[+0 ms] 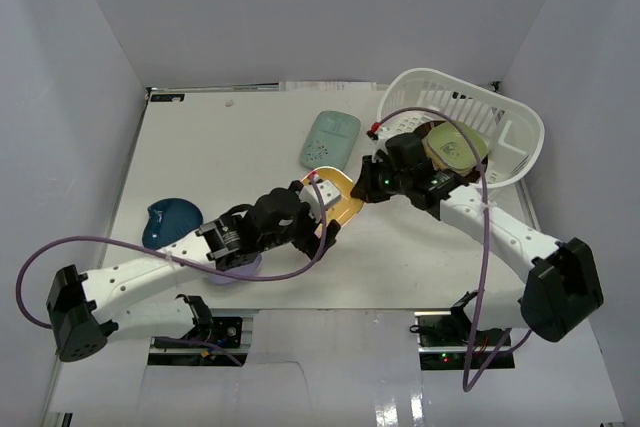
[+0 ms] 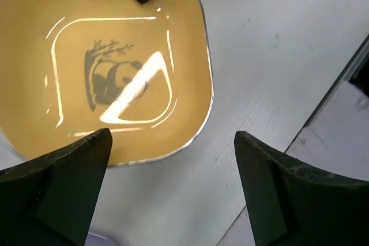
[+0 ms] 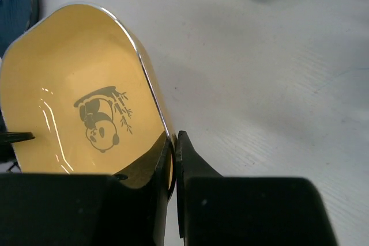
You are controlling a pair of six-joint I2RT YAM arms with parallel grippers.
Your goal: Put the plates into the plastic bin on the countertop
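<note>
Six plates show in all, three of them loose on the table (image 1: 250,137). A blue plate (image 1: 170,222) lies near the left edge, with bare surface from it out to the far left corner. A purple plate (image 1: 243,269) shows only as a sliver under the left arm, close to the near edge.

The left gripper (image 1: 325,209) hangs with its fingers (image 2: 57,182) spread wide and gripping nothing, over the near-left part of the yellow plate (image 2: 115,67). That plate is over mid-table, a rounded square with its hollow facing up, so it has no long axis. It is raised off the table.

A mint plate (image 1: 330,139) lies toward the far edge, its long axis running near to far and leaning right, apart from the yellow one.

The right gripper (image 3: 174,142) is pressed together, pinching the yellow plate's right rim.

At the far right corner stands the bin (image 1: 520,117), its long axis roughly left to right and its right end close to the wall. In it a green plate (image 1: 458,147) lies on a brown one.
</note>
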